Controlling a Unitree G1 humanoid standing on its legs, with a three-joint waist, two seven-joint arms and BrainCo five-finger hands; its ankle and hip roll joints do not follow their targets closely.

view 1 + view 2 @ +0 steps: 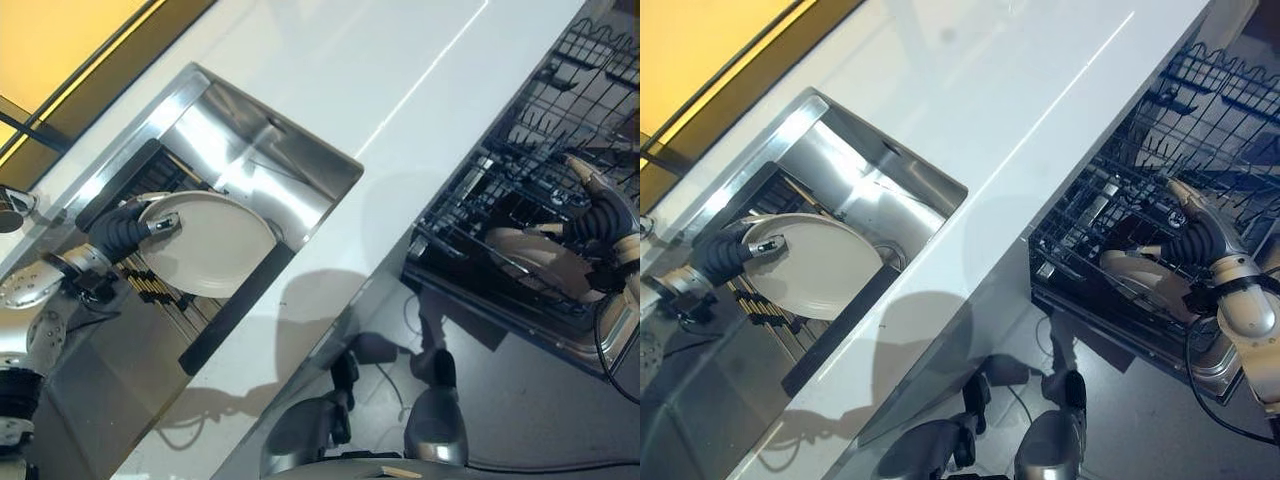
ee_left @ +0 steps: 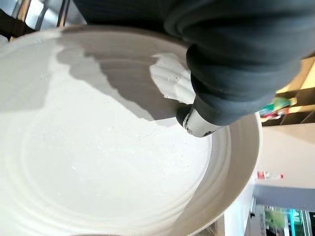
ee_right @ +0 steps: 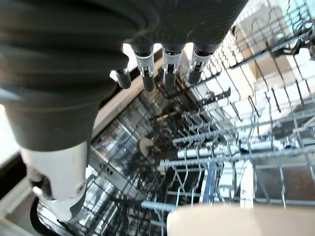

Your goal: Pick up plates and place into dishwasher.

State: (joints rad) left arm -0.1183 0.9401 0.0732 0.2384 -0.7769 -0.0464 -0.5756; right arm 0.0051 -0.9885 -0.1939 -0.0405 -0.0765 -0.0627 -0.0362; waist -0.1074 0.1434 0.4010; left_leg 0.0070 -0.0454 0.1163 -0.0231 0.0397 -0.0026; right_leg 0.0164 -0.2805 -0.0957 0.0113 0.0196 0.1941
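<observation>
**Holding one plate over the sink, the other hand open at the rack**

Reaching in from the sink's near-left corner, the left hand (image 1: 135, 228) pinches a pale plate (image 1: 215, 245) at its rim, thumb (image 2: 197, 123) pressed on the upper face; the wrist view shows the thumb curled onto the plate just inside the rim. The plate sits tilted over the steel sink (image 1: 275, 150), its far edge close to the sink's inner wall and its near edge behind the dark strip along the counter side.

The right hand (image 1: 600, 215) is over the pulled-out dishwasher rack (image 1: 520, 150), with a second plate (image 1: 535, 262) just beside and below it. In its wrist view the fingers (image 3: 165, 69) hang fairly straight above the tines, not wrapped round anything. The white counter (image 1: 400, 80) runs between sink and dishwasher. Upright wire tines crowd the rack around the second plate.
</observation>
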